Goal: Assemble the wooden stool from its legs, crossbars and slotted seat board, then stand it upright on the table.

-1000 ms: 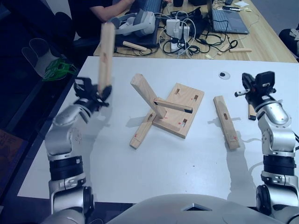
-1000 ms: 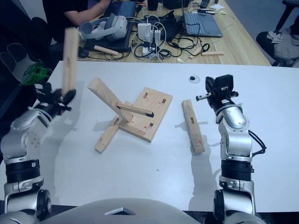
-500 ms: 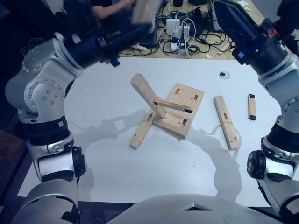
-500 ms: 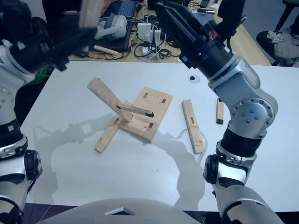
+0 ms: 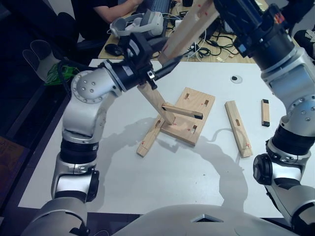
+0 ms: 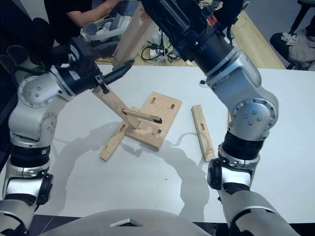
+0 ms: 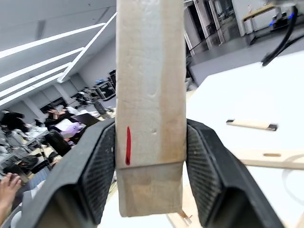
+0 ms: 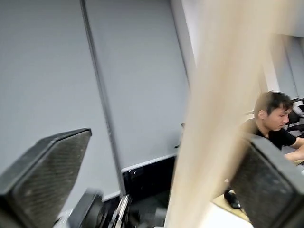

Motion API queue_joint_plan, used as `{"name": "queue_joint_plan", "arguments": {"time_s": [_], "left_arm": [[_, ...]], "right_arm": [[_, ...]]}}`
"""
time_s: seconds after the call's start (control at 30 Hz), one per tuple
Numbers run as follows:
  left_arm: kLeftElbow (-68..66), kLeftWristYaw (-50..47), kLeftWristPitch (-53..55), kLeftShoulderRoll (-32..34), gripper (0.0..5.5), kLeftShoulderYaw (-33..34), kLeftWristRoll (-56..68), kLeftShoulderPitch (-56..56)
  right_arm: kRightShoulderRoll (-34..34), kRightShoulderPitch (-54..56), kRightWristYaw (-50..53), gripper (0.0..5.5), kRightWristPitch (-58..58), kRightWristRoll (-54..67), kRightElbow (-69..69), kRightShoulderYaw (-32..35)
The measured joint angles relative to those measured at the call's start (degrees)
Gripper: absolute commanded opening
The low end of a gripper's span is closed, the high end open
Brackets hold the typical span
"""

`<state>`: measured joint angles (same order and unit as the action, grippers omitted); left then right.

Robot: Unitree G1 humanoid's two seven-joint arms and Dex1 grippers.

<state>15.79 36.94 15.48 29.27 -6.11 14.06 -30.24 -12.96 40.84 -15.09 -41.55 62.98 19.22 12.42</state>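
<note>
Nearest on the white table (image 5: 123, 172), one wooden leg (image 5: 150, 136) lies flat, its far end against the near edge of the slotted seat board (image 5: 197, 105), which also lies flat. A tilted leg (image 5: 153, 97) rises from that same edge, leaning away toward the robot's left. A dark-tipped crossbar (image 5: 183, 111) runs from the tilted leg out over the board. To the right, apart from the board, a slotted loose leg (image 5: 238, 129) lies flat, and beyond it, nearer the table's right edge, lies a short crossbar (image 5: 266, 112). Farther back a small dark round thing (image 5: 236, 78) sits on the table. Above the tilted leg, the left gripper (image 5: 165, 63) is clamped on the lower end of a held leg (image 5: 189, 27). Its ribbed pads (image 7: 99, 171) press both sides of the wood beside a red mark. This leg slants up and away toward the right gripper (image 8: 156, 175), which is raised high over the table's far side. That gripper's pads (image 8: 47, 175) stand wide apart with the upper end of the wood between them. The wood looks to lie close to one pad and well off the other, though it is too blurred to tell if it touches. Behind the table a wooden desk (image 5: 275, 39) carries cables and a headset (image 5: 140, 22).
</note>
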Motion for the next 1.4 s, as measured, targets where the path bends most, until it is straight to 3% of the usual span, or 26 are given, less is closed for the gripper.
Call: {"name": "queue_joint_plan", "arguments": {"time_s": [0.2, 0.77, 0.97, 1.0, 1.27, 1.4], "left_arm": [[-4.6, -3.9, -4.8, -1.1, 2.04, -0.1, -6.5, 0.0], [-11.3, -2.4, -22.8, -1.0, 2.04, 0.5, -10.2, -0.5], [-12.2, -2.7, -24.2, -2.0, 2.04, 0.5, -11.5, -1.3], [-12.4, -2.9, -24.6, -2.4, 2.4, 0.5, -11.9, -1.4], [-16.3, -7.6, -31.0, -2.5, 3.64, 1.8, -16.5, -3.1], [-28.0, -15.5, -33.5, -0.4, 4.24, 4.8, -22.4, -5.5]], "right_arm": [[2.8, 1.2, 5.8, 4.09, 3.2, 1.0, -2.8, 2.4], [1.2, 2.2, 7.3, 1.38, 1.4, 8.2, -4.0, 3.5], [1.4, 2.2, 7.2, 1.13, 3.7, 5.3, -4.2, 3.3], [1.7, 2.2, 7.2, 1.13, 4.3, 5.0, -4.3, 3.3], [3.2, 2.1, 9.3, 1.01, 8.8, 2.3, -5.5, 4.4], [3.3, 2.2, 10.1, 1.01, 11.5, -1.0, -6.7, 4.8]]}}
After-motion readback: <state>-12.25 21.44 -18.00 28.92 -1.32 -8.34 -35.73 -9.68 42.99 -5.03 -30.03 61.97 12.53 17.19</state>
